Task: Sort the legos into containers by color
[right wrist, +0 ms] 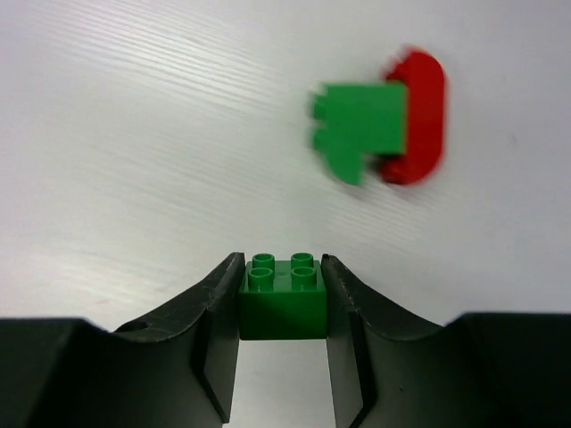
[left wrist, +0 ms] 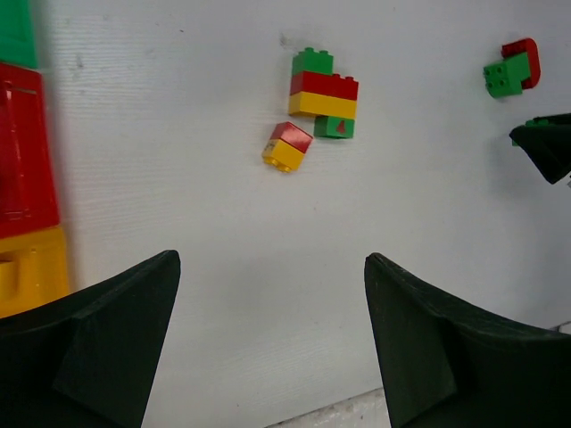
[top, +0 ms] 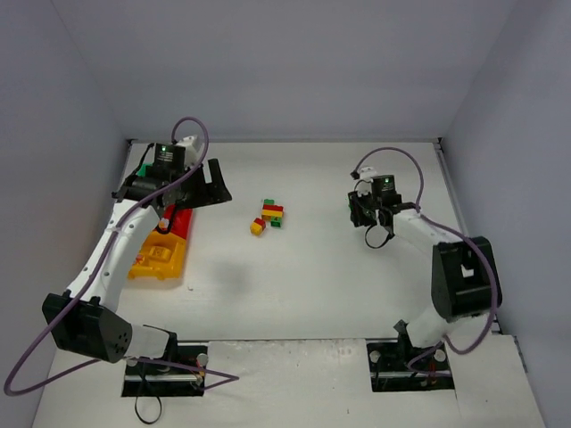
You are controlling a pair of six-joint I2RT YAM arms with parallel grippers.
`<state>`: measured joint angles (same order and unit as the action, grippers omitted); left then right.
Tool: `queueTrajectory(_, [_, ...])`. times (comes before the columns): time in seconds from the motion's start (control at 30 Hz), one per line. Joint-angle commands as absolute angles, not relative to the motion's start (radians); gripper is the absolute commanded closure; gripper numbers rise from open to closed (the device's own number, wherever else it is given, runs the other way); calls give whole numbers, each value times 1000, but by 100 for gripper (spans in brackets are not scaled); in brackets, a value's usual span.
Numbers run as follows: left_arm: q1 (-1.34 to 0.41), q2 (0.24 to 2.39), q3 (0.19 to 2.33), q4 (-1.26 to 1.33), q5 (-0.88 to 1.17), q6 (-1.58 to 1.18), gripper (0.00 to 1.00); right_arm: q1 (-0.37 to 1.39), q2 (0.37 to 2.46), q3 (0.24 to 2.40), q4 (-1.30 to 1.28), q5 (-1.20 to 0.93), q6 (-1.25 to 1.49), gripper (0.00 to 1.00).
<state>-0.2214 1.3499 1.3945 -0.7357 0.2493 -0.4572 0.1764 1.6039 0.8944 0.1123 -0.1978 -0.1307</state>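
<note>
Legos (top: 270, 214) lie in a small cluster at the middle of the white table (top: 312, 285), between the two arms.

Right side: the right gripper (right wrist: 281, 260) is pressed together on a single green brick (right wrist: 282, 312). The brick sits squarely between the two fingers, studs up, with one finger against each side wall. Whether it rests on the table or is clear of it cannot be told. Just beyond the fingers, slightly to the right in the wrist view, lies a green-and-red piece (right wrist: 375, 129). It is blurred, apart from the gripper, and its green part is joined to a rounded red part.

Left side: the left gripper (left wrist: 272, 259) is spread wide and grips nothing. It hangs over the left part of the table, just to the right of the bins. Ahead of its fingers and well apart from them stands a stack (left wrist: 321, 94) of green over red over yellow, with a small green block at its lower corner. A red-and-yellow brick (left wrist: 287, 147) lies just beside the stack, tilted, on the side toward the gripper.

Bins: the three stand in a row along the left side of the table. The green bin (left wrist: 16, 31) is farthest, the red bin (left wrist: 27, 152) is in the middle, and the yellow bin (left wrist: 31, 272) is nearest. Only their edges show in the left wrist view, and their contents cannot be told.
</note>
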Motion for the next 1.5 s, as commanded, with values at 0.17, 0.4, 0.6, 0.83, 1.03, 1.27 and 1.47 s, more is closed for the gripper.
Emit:
queueTrajectory(0.17, [-305, 1354, 1454, -625, 567, -523, 23, 425, 1271, 879, 236, -439, -294, 100])
queueTrajectory(0.4, [-411, 1362, 1474, -563, 695, -578, 23, 564, 1198, 928, 244, -569, -319, 98])
queueTrajectory(0.6, [-474, 1373, 1467, -538, 689, -615, 23, 638, 1200, 986, 241, -600, -327, 96])
queueTrajectory(0.83, [-520, 1396, 1445, -508, 657, -644, 23, 673, 1207, 1017, 253, -618, -324, 96])
queueTrajectory(1.03, [-535, 1416, 1439, -468, 655, -673, 23, 703, 1215, 1023, 258, -615, -322, 95])
queueTrajectory(1.27, [-561, 1453, 1444, -474, 649, -684, 41, 713, 1213, 1019, 279, -592, -310, 95])
queueTrajectory(1.47, [-572, 1465, 1425, -474, 655, -687, 63, 715, 1221, 1016, 296, -568, -308, 95])
